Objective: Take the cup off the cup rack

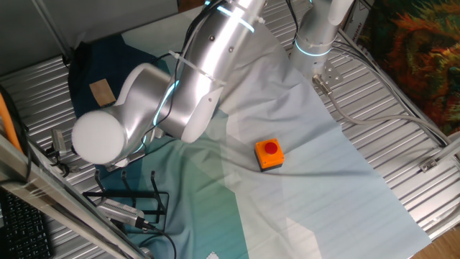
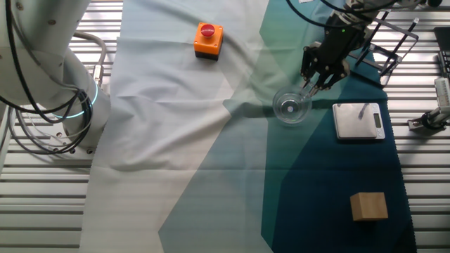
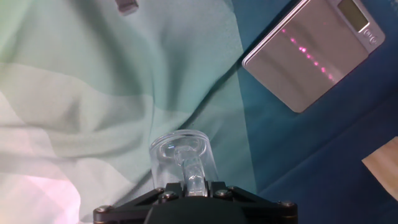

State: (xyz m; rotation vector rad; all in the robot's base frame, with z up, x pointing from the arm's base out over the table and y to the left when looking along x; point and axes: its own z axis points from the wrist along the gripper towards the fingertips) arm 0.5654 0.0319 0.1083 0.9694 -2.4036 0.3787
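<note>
The cup (image 2: 291, 108) is off the cup rack (image 2: 391, 46), gripped at its handle by the end effector (image 2: 313, 84).

Both fingers are outside the glass, pinching its handle. The cup sits low over the cloth (image 2: 176, 133) on the desk (image 2: 42, 204), just beside the flat grey scale (image 2: 358, 121); whether it touches the cloth is unclear. The orange button box (image 2: 208, 39) stands well apart.
</note>
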